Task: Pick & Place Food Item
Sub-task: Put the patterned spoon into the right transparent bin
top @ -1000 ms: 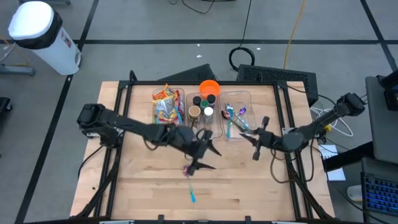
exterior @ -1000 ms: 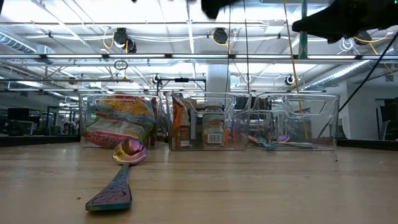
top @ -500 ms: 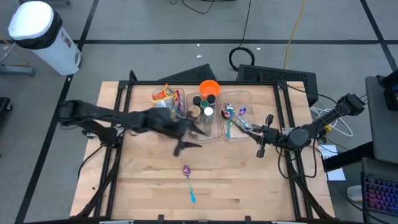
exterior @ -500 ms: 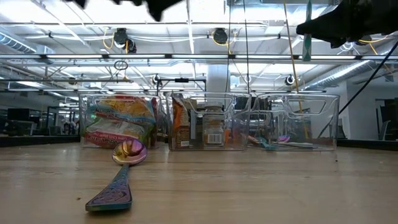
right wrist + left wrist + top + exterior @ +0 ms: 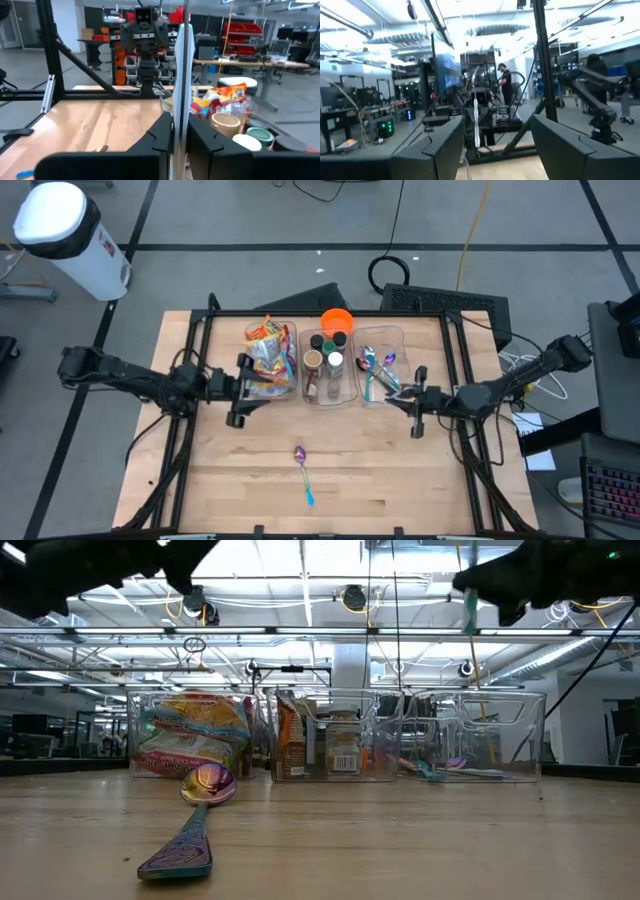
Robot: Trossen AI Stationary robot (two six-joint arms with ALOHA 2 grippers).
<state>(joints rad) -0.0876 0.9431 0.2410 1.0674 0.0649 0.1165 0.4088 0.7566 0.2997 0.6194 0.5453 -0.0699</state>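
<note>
My left gripper (image 5: pixel 238 393), fingers spread and empty, hovers just left of the snack bag (image 5: pixel 266 352) in the far-left bin (image 5: pixel 290 385), nearer than my right gripper (image 5: pixel 416 404), pinching a thin utensil (image 5: pixel 181 75).

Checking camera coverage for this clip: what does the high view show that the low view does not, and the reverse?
Only the high view shows the orange bowl behind the bins, the white bin on the floor, and the left pincer beside the snack bin. Only the low view shows the ceiling lights and the room behind. Both show the spoon lying on the table, the snack bags, and the right pincer shut on a utensil.
</note>
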